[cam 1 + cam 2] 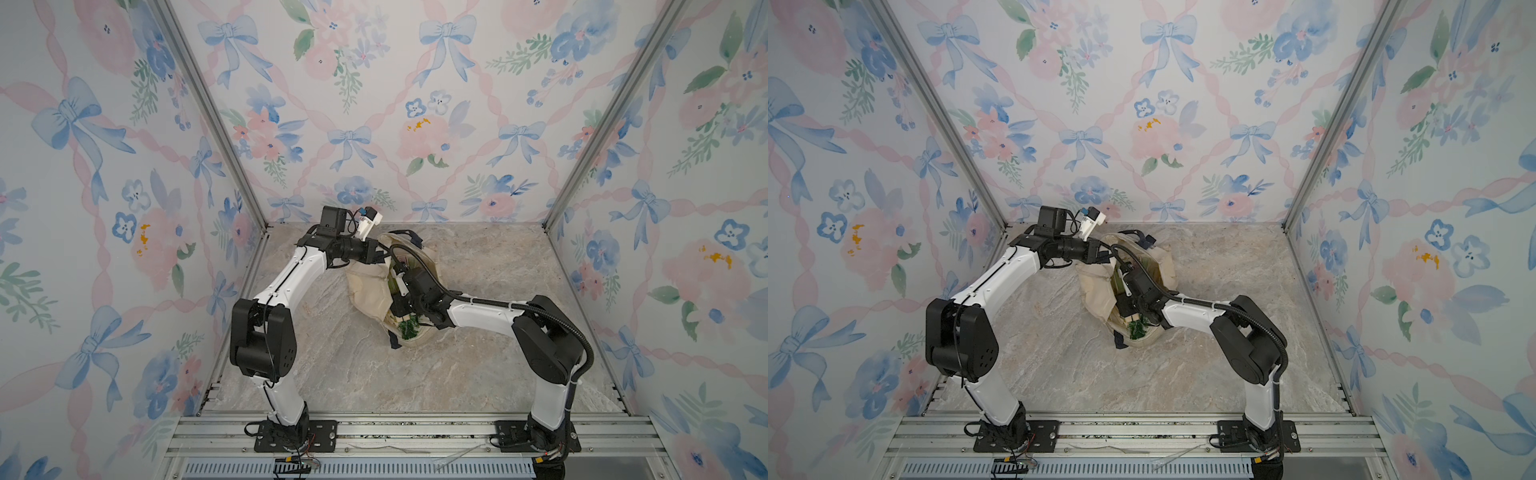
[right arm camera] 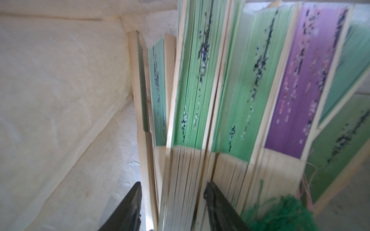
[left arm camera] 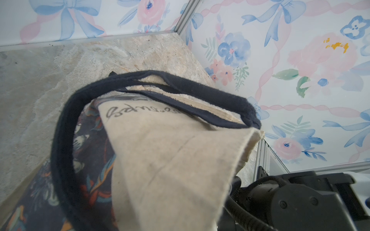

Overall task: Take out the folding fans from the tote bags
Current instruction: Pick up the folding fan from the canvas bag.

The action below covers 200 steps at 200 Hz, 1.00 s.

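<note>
**Right gripper deep in the tote bag, jaws parted astride the fans' bamboo ribs**

The tote bag [image 1: 365,286] lies on the marble table [image 1: 415,374] with its mouth toward the right arm. The left gripper [image 1: 377,254] is clenched on the far rim, and cream cloth and a navy strap [image 3: 64,150] drape right under its camera. Inside, the folding fans [image 2: 200,90] lie packed side by side, mostly green, one purple fan [image 2: 296,100] and a green tassel [image 2: 280,212] beside them. The right gripper [image 2: 173,185] is released. One of its fingers [image 2: 132,206] sits just beside a thin outer slat, the other at the seam between two green fans. The pale ribs lie loosely between them.
</note>
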Each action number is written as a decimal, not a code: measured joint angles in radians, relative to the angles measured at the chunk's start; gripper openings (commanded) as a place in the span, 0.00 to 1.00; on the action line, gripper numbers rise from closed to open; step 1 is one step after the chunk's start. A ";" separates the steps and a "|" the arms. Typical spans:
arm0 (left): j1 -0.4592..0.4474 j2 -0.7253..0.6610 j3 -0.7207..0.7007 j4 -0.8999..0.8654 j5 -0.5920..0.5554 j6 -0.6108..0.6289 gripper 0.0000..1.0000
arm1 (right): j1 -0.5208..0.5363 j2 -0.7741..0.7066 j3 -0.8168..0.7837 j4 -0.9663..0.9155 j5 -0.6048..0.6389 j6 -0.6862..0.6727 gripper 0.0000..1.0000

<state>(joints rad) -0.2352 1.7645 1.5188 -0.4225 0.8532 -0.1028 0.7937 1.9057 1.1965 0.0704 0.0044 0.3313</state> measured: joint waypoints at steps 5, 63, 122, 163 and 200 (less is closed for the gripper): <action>0.000 0.000 0.000 0.000 0.000 0.000 0.00 | 0.000 0.000 0.000 0.000 0.000 0.002 0.49; 0.000 0.000 0.000 0.000 0.000 0.000 0.00 | 0.001 0.000 0.000 0.000 0.000 0.011 0.46; 0.000 0.000 0.000 -0.003 0.000 0.000 0.00 | 0.002 -0.019 -0.039 0.019 0.000 0.010 0.46; 0.000 0.000 0.000 -0.004 0.000 0.000 0.00 | 0.005 -0.074 -0.056 0.023 -0.002 0.010 0.46; -0.001 0.000 0.000 -0.006 0.000 0.000 0.00 | 0.006 -0.077 -0.056 0.021 -0.035 0.019 0.46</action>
<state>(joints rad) -0.2359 1.7645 1.5192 -0.4290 0.8528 -0.1028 0.8001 1.8282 1.1404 0.0917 -0.0303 0.3508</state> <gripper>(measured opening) 0.057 0.459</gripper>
